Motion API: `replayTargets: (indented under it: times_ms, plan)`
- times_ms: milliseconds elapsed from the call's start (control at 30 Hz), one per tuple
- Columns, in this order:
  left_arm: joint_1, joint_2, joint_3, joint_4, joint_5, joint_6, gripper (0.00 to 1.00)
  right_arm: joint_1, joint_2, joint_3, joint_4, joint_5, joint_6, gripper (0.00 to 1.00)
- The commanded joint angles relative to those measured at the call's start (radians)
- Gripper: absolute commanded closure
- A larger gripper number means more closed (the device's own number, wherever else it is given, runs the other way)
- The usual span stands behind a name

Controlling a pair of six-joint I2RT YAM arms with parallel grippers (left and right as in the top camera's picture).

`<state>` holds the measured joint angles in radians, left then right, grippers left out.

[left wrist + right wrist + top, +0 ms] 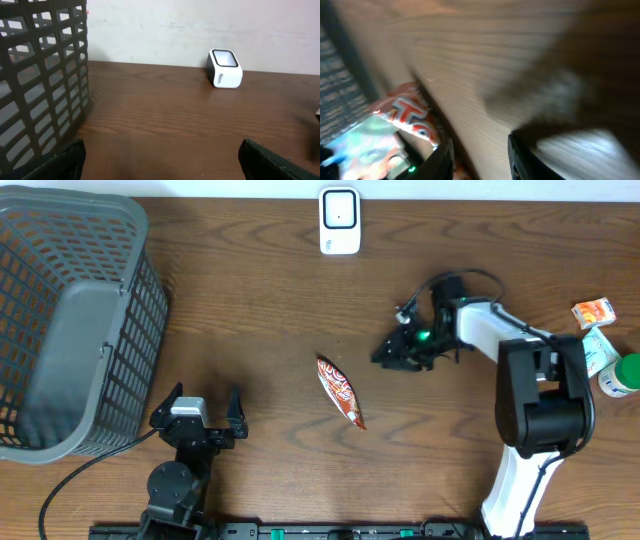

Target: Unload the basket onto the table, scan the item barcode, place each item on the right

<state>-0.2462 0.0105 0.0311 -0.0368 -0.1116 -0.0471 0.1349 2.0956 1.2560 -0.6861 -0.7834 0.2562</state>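
Lying near the middle of the desk (260, 310), the red snack packet (340, 392) has bare wood all around. Its long side slants from far-left to near-right. The right gripper (387, 355) is near it, fingers a little apart, holding nothing. The left gripper (205, 395) gapes wide at the near edge, beside the basket (70, 310). The scanner (339, 220) stands at the far edge.

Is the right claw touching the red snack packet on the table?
Apart. The overhead view shows bare wood between the right claw and the red snack packet.
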Motion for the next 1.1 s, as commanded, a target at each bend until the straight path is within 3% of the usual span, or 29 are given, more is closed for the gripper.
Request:
replayTargets:
  times_ms: [0,67,100,133,267,567,1067]
  plan:
    - [-0.004,-0.006,-0.027,-0.022,-0.020,0.013,0.02,0.034,-0.048,0.056,-0.094,0.349,-0.031,0.72]
    - [-0.004,-0.006,-0.027,-0.022,-0.020,0.013,0.02,0.061,-0.109,0.079,-0.130,0.348,-0.045,0.75]
    - [-0.004,-0.006,-0.027,-0.022,-0.020,0.013,0.02,0.101,-0.180,0.084,-0.157,0.349,-0.045,0.94]
    - [-0.004,-0.006,-0.027,-0.022,-0.020,0.013,0.02,0.123,-0.212,0.084,-0.169,0.360,-0.044,0.99]
    - [-0.004,-0.006,-0.027,-0.022,-0.020,0.013,0.02,0.259,-0.280,0.082,-0.209,0.464,-0.044,0.99]
    - [-0.004,-0.006,-0.027,-0.022,-0.020,0.013,0.02,0.583,-0.204,0.076,-0.148,0.683,-0.038,0.99]
    - [-0.004,-0.006,-0.027,-0.022,-0.020,0.013,0.02,0.690,-0.085,0.077,-0.170,0.983,-0.024,0.99]
